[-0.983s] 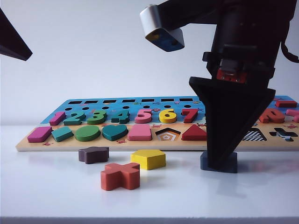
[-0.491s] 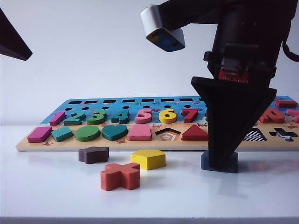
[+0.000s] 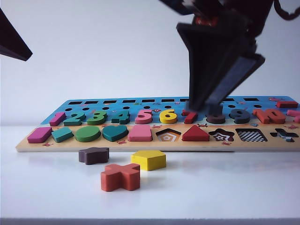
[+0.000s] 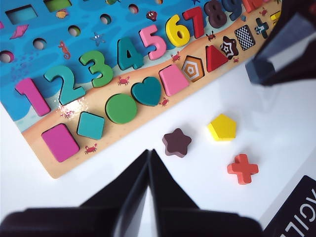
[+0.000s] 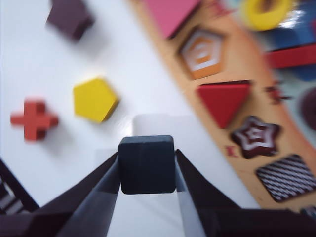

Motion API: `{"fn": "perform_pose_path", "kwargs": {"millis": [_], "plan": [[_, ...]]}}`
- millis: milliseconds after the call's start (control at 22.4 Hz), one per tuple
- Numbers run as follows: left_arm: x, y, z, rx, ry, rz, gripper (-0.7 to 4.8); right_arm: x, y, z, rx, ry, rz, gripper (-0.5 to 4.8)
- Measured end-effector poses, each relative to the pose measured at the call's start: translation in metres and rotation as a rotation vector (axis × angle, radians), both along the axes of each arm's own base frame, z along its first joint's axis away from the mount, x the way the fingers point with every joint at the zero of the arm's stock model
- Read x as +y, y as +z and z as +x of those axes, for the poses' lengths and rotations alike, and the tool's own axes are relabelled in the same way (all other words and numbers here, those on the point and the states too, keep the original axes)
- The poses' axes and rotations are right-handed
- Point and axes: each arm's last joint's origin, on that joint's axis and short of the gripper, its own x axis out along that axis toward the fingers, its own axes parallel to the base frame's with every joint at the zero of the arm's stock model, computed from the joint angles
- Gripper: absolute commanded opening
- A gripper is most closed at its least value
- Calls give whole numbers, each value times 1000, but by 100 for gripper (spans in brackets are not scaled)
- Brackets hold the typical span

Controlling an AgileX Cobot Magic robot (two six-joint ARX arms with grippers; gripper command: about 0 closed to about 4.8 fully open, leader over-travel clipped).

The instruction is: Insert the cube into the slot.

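The cube (image 5: 146, 164), a dark navy block with rounded corners, sits clamped between the fingers of my right gripper (image 5: 146, 157), lifted off the white table. The left wrist view shows the same cube (image 4: 259, 71) in that gripper's dark fingers (image 4: 291, 52), in front of the board. In the exterior view my right gripper (image 3: 201, 108) hangs tilted over the board's middle and hides the cube. The slot (image 3: 251, 135), a square recess with a checkerboard floor (image 5: 286, 177), lies empty to the gripper's right. My left gripper (image 4: 149, 154) is shut and empty, high above the table's left.
The tan puzzle board (image 3: 28, 146) holds numbers and shapes. A dark brown star (image 3: 93, 155), a yellow pentagon (image 3: 149, 160) and an orange-red cross (image 3: 120, 176) lie loose on the table in front of it. The star recess (image 3: 221, 135) and cross recess (image 3: 284, 134) flank the slot.
My right gripper has risen from the table with the cube, shifted left and rolled to a tilt. The left arm has not moved.
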Motion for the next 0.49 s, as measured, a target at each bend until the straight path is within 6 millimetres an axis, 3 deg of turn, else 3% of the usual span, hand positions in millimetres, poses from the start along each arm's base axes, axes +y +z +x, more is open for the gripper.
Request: {"fn": "perform_pose_path", "kwargs": {"millis": [223,491], "plan": [[0,0,0,0,0,0,9,-27,25,9,13,-342,147,-6],[0,0,0,0,0,0,10,-42,30,13,-7,-504,178,-8]]}}
